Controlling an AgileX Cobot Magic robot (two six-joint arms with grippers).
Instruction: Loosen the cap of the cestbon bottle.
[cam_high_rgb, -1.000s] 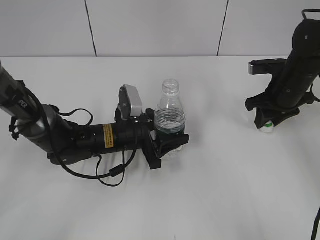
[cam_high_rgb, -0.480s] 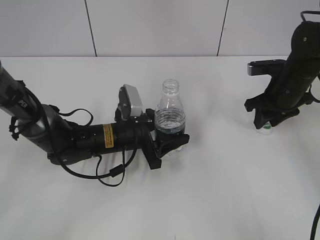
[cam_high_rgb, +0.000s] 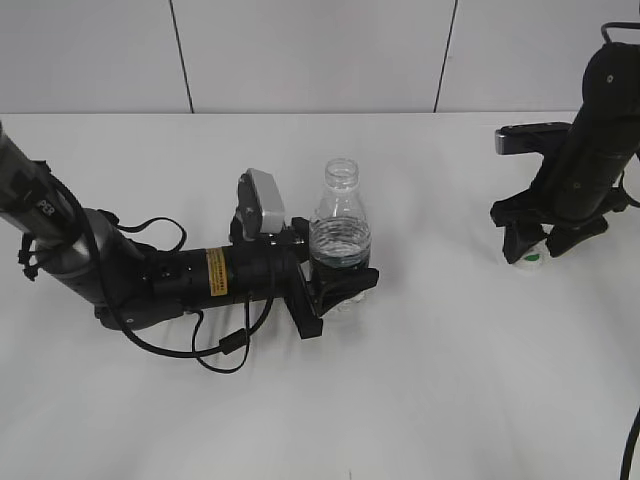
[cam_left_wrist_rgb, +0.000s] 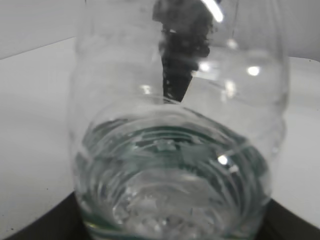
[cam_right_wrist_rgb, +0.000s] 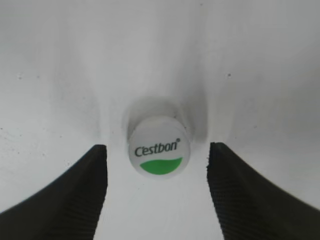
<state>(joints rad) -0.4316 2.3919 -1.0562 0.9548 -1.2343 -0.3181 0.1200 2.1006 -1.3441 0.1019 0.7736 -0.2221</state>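
Gripping the cestbon bottle (cam_high_rgb: 340, 240) low on its body, the left gripper (cam_high_rgb: 335, 288) has its jaws clamped on both sides; the bottle stands upright on the white table (cam_high_rgb: 420, 380) with its neck uncapped. Farther right, the right gripper (cam_right_wrist_rgb: 157, 187) hangs with its fingers (cam_right_wrist_rgb: 75, 195) spread wide. The cap (cam_right_wrist_rgb: 158, 146) lies on the table between them, touching neither, printed top facing up.

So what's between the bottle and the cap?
Only bare white table, in the exterior view, between the bottle and the cap.
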